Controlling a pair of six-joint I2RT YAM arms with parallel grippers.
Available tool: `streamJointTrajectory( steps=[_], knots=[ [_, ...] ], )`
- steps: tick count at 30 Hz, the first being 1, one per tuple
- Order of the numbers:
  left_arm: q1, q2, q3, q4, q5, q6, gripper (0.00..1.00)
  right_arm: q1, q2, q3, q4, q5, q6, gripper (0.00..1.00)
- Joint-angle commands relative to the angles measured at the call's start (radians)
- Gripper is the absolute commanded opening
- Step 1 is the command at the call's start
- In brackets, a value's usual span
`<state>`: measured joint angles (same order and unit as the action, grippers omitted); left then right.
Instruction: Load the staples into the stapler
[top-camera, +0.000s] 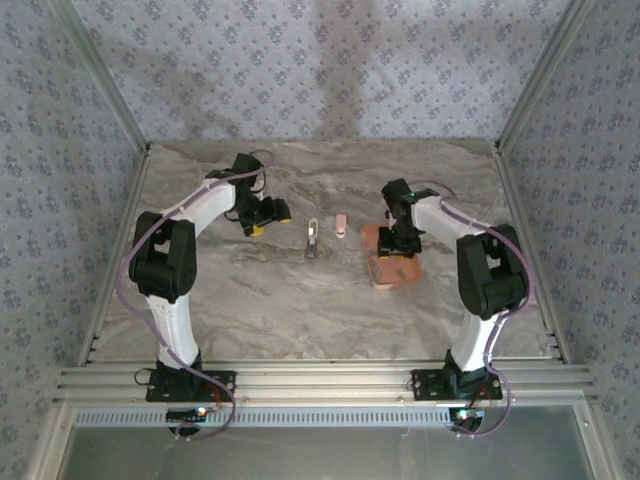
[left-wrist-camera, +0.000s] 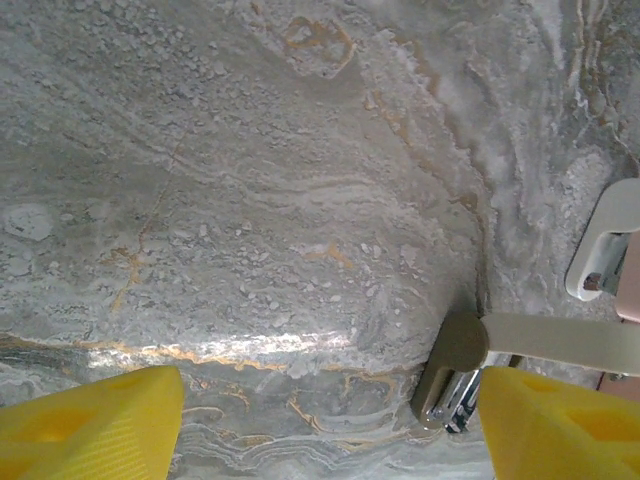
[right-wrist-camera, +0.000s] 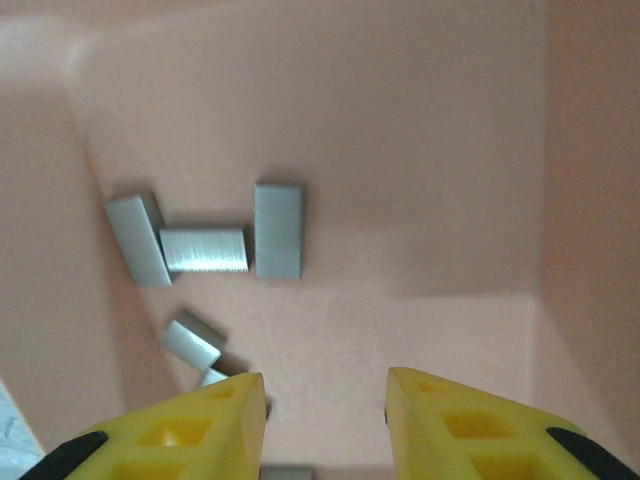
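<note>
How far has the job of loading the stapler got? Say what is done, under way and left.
Done: nothing yet; the staples lie loose in the salmon tray. In hand: the right gripper hovers open above them, empty. Still to do: grasp a strip and load the stapler, lying untouched on the table.

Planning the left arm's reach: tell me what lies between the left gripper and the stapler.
In the top view, nothing lies between the left gripper and the stapler.
</note>
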<state>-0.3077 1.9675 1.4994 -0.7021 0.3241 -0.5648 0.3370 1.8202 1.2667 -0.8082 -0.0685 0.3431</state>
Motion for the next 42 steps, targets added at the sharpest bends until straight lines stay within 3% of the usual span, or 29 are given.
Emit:
streamJointTrajectory(
  steps=[1, 13, 42],
  knots=[
    [0.008, 0.011, 0.008, 0.010, -0.006, -0.015, 0.77, 0.011, 0.030, 0.043, -0.070, 0.023, -0.011, 0.37],
    [0.013, 0.009, -0.011, 0.009, 0.002, -0.010, 0.77, 0.023, 0.084, 0.091, -0.225, 0.060, -0.317, 0.37],
    [0.022, 0.045, 0.004, 0.016, 0.039, -0.005, 0.77, 0.065, 0.209, 0.154, -0.351, 0.182, -0.354, 0.31]
  ],
)
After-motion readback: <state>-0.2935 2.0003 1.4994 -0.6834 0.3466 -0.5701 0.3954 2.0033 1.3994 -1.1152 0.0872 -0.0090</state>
